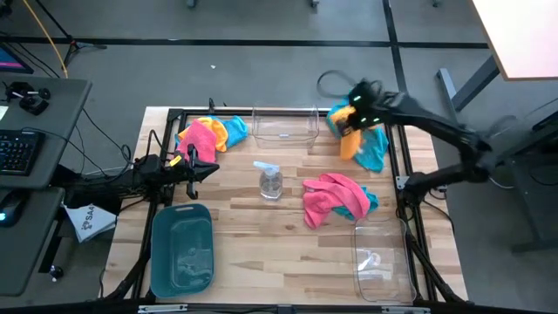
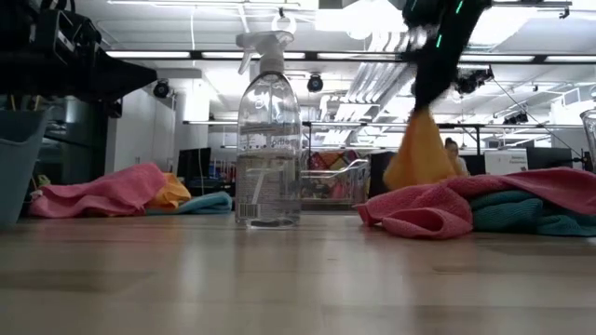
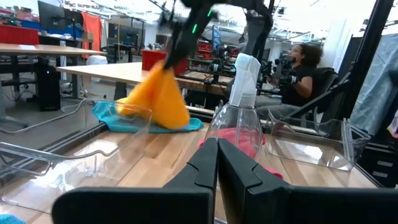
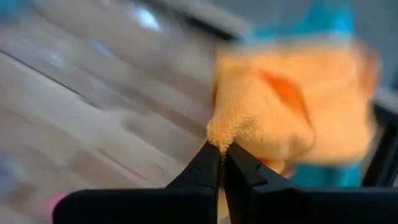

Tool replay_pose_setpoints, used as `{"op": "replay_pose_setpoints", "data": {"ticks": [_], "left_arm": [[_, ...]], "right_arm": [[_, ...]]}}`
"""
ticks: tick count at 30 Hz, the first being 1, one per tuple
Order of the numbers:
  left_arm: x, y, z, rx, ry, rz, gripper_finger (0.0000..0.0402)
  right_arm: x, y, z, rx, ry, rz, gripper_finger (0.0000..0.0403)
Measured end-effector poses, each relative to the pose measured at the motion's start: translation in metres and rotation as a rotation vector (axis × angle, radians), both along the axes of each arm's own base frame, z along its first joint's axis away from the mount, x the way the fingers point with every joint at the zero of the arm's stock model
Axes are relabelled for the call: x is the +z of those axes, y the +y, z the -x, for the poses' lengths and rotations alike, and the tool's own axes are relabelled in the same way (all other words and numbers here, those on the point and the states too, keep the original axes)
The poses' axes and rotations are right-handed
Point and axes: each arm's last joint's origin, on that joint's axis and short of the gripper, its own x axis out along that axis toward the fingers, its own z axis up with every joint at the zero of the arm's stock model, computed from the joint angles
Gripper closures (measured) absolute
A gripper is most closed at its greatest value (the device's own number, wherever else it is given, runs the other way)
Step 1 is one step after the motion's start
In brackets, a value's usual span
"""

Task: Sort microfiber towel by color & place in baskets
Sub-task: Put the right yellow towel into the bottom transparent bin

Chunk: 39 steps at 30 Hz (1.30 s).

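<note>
One fuzzy orange towel (image 4: 273, 106) pinched in right gripper (image 4: 221, 149) jaws, left gripper (image 3: 216, 146) jaws together, smooth wooden table (image 1: 288, 253).

Your right arm reaches over the far right part of the table, and its gripper (image 4: 221, 148) is closed on an orange towel (image 4: 292, 99). Your left arm waits raised at the left side, its gripper (image 3: 217, 163) closed and empty.

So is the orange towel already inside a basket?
No, the orange towel hangs in the air, pinched by the shut right gripper above the table, not in any basket.
</note>
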Motion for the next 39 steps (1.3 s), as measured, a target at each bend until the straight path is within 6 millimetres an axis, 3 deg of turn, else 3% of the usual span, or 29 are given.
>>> {"op": "replay_pose_setpoints", "data": {"ticks": [5,10,15,19,22,26,32,39], "left_arm": [[0.0,0.0,0.0,-0.001,0.0,0.0,0.0401],[0.0,0.0,0.0,0.0,0.0,0.0,0.0401],[0.0,0.0,0.0,-0.001,0.0,0.0,0.0401],[0.0,0.0,0.0,0.0,0.0,0.0,0.0401],[0.0,0.0,0.0,0.0,0.0,0.0,0.0401],[0.0,0.0,0.0,0.0,0.0,0.0,0.0401],[0.0,0.0,0.0,-0.001,0.001,0.0,0.0401],[0.0,0.0,0.0,0.0,0.0,0.0,0.0401]], "right_arm": [[0.08,0.05,0.033,0.201,-0.354,0.047,0.0401],[0.119,0.109,0.075,0.43,-0.606,-0.11,0.0402],[0.123,0.144,0.123,0.405,-0.671,-0.398,0.0402],[0.11,0.154,0.154,0.291,-0.581,-0.575,0.0402],[0.1,0.156,0.166,0.213,-0.474,-0.643,0.0403],[0.093,0.158,0.159,0.241,-0.444,-0.72,0.0403],[0.093,0.159,0.108,0.429,-0.62,-0.84,0.0403],[0.083,0.191,0.075,0.584,-0.484,-1.047,0.0403]]}}
